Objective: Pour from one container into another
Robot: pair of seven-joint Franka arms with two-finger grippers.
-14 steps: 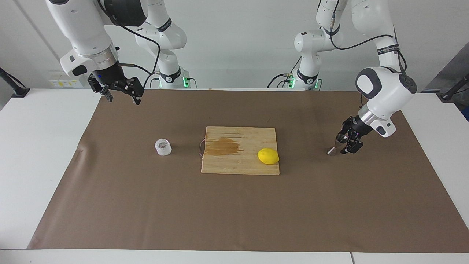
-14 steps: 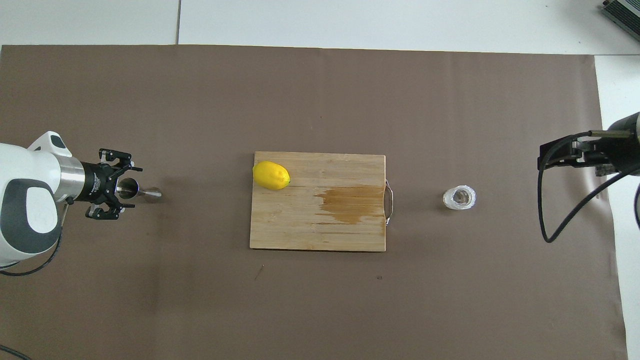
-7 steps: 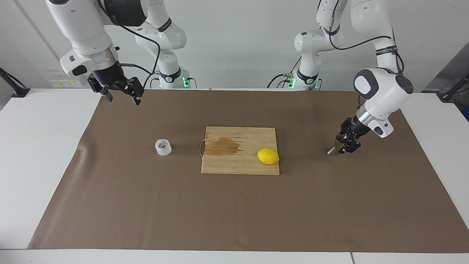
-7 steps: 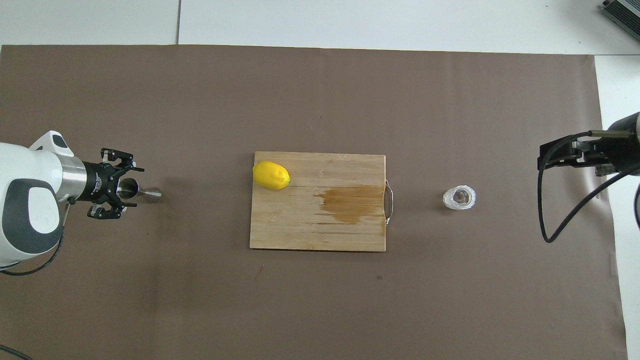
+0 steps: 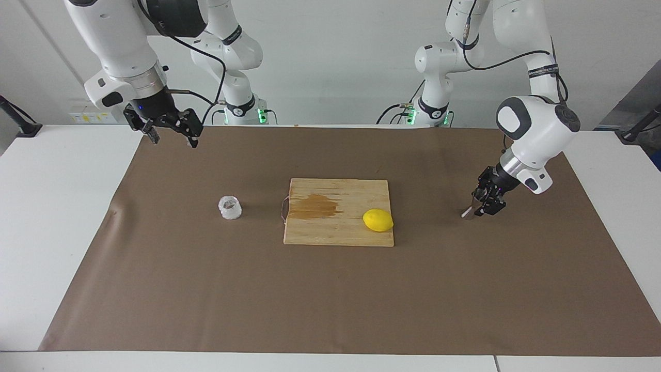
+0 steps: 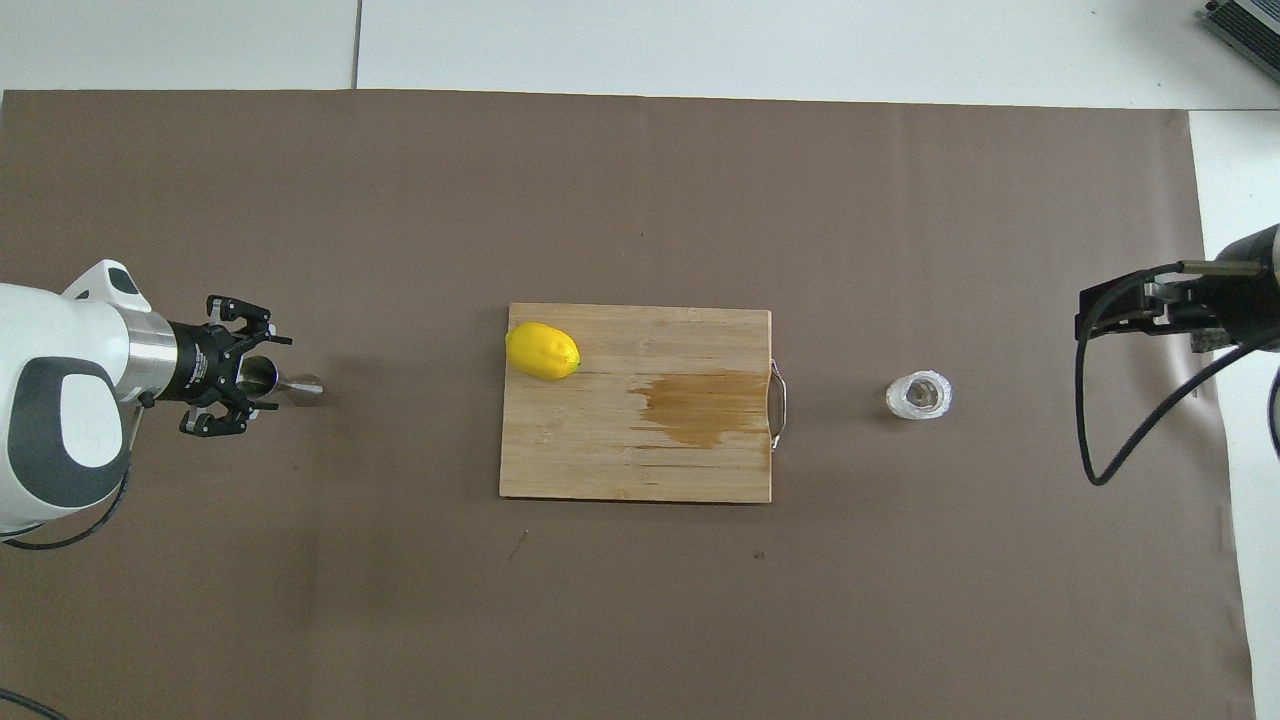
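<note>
The steel jigger (image 5: pixel 469 211) stands upright on the brown mat toward the left arm's end of the table; it also shows in the overhead view (image 6: pixel 298 384). My left gripper (image 5: pixel 488 204) is low at the jigger, open, with a finger on either side of its upper cone (image 6: pixel 255 375). The clear ribbed cup (image 5: pixel 230 207) stands on the mat toward the right arm's end, beside the board's handle (image 6: pixel 919 396). My right gripper (image 5: pixel 173 137) waits open and empty, raised over the mat's edge at its own end (image 6: pixel 1100 312).
A wooden cutting board (image 5: pixel 335 232) (image 6: pixel 600 460) lies at the middle of the mat, between the cup and the jigger. A yellow lemon (image 5: pixel 377 220) sits on its corner toward the jigger. A wet brown stain (image 5: pixel 314 206) marks the board near its handle.
My left gripper has closed a little around the jigger's upper cone. The jigger, the cup and the right arm have not moved.
</note>
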